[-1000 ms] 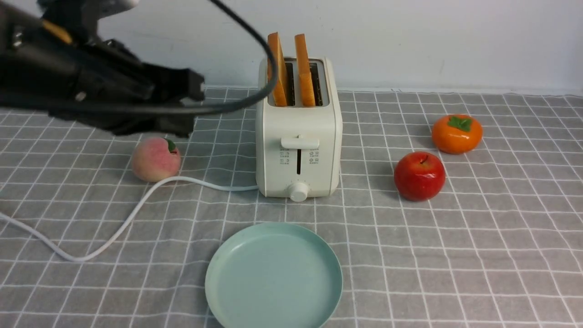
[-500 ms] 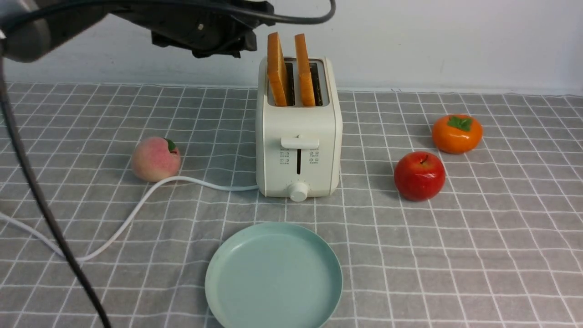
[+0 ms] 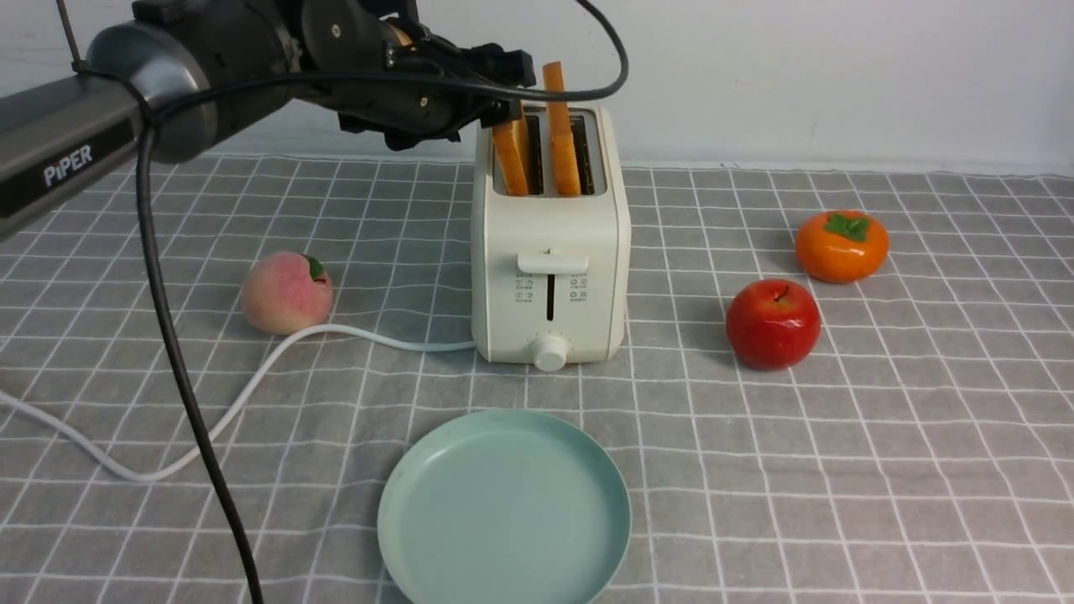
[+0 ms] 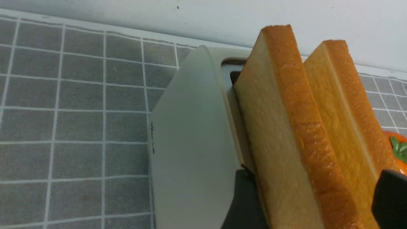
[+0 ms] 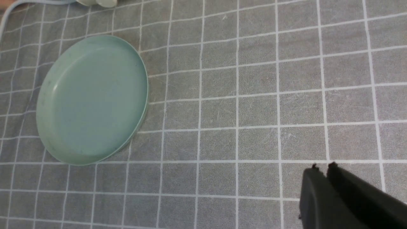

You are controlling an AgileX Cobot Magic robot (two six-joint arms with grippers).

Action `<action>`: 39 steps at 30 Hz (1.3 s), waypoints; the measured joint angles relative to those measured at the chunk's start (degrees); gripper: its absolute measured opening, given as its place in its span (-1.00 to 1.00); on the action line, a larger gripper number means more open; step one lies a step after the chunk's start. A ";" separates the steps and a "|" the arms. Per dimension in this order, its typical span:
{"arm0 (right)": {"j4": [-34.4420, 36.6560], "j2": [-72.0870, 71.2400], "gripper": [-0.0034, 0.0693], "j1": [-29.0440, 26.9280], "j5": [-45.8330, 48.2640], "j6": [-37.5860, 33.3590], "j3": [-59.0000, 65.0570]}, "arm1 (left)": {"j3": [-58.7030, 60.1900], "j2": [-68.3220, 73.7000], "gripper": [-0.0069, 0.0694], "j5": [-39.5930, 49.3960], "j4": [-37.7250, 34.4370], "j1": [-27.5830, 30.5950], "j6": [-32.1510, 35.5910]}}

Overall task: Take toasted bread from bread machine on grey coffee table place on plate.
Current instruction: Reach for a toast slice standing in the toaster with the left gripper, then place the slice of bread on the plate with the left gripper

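Two slices of toasted bread stand upright in the bread machine (image 3: 550,243) at the back middle of the grey coffee table (image 3: 839,461). My left gripper (image 3: 508,84) is open at the top of the left slice (image 3: 509,155), reaching in from the left. In the left wrist view its fingers (image 4: 243,197) are spread wide, with the left slice (image 4: 270,127) and the right slice (image 4: 337,111) showing between them. The right slice (image 3: 558,126) stands free. The plate (image 3: 503,512) lies bare in front of the toaster. My right gripper (image 5: 322,167) is shut and empty, above the cloth beside the plate (image 5: 92,98).
A peach (image 3: 287,294) lies left of the toaster, by its white cord (image 3: 252,386). A red apple (image 3: 772,325) and an orange persimmon (image 3: 841,246) lie to the right. My left arm's black cable (image 3: 185,377) hangs over the left side. A white wall stands behind.
My left arm has moved from above the peach and swung right to the toaster top. Its gripper now sits at the left slice. Nothing else has moved.
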 joint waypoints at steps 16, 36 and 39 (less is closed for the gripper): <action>0.91 0.00 -0.73 0.00 -1.28 0.00 0.00 | -0.07 2.27 -0.41 -0.98 -0.12 -0.12 0.00; 0.98 0.00 -0.67 0.00 -4.73 0.00 0.00 | 0.09 -26.90 -0.67 23.46 2.47 -0.23 0.00; 1.04 0.00 -0.66 0.00 -4.80 0.00 0.00 | 6.08 -27.84 -0.67 28.05 1.70 -0.23 0.45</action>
